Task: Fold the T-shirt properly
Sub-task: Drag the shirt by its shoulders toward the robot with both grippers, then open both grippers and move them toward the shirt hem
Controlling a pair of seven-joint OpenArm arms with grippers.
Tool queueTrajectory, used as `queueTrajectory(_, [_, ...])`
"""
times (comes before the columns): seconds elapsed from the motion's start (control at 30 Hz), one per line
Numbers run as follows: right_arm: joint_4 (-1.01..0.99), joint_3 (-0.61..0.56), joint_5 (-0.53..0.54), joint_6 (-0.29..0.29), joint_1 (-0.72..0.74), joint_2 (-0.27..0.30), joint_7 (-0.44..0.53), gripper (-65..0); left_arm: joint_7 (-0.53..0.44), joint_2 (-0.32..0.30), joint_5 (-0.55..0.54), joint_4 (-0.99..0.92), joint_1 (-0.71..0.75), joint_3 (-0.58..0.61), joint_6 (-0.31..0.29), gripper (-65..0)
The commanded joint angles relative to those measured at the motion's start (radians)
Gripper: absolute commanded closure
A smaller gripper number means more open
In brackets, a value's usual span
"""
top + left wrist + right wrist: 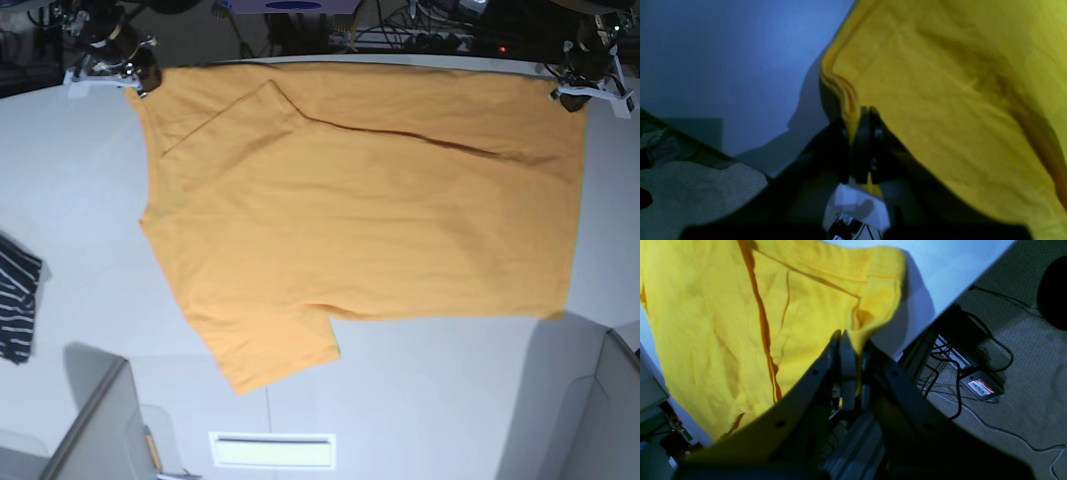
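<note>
Work surface: a pale grey-white table (450, 390) filling most of the base view. Lying directly on it, the orange-yellow T-shirt (370, 210) is spread flat across the upper centre of the frame, one sleeve pointing to the lower left. At the left edge of the frame a dark striped garment (15, 300) lies well apart from the T-shirt, partly cut off.

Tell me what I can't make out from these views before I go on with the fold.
- Base view: both end effectors, left and right, are tiny at the top edge; their grip can't be judged there.
- Base view: the striped garment is cut off by the left edge.
- Left wrist view: the T-shirt is blurred and runs off the frame.
- Right wrist view: the end effector hides the pinched cloth behind it.
</note>
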Motion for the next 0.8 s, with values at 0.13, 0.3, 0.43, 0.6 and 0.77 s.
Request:
queueTrajectory(0.13, [0.015, 0.008, 0.008, 0.008, -0.008, 0.008, 0.005, -17.6, -0.017, -0.011, -0.008, 0.011, 0.011, -0.009, -0.002, -1.2])
queueTrajectory(0.3, [0.015, 0.011, 0.008, 0.007, -0.012, 0.008, 0.007, -26.6, -0.018, -0.011, -0.008, 0.013, 0.016, -0.018, -0.002, -33.4])
queueTrajectory(0.43, [0.018, 0.077, 0.008, 0.007, -0.012, 0.005, 0.007, -27.0, -0.018, -0.006, -0.008, 0.015, 0.009, -0.116, -0.002, -43.8])
queueTrajectory(0.6, [0.019, 0.161, 0.006, 0.007, 0.018, 0.016, 0.005, -27.3, -0.018, -0.014, -0.008, 0.011, -0.023, -0.222, -0.002, -43.6])
queueTrajectory(0.77, [0.019, 0.2, 0.005, 0.007, 0.085, 0.067, 0.005, -27.3, -0.017, -0.028, -0.008, 0.022, -0.073, -0.29, -0.002, -43.4])
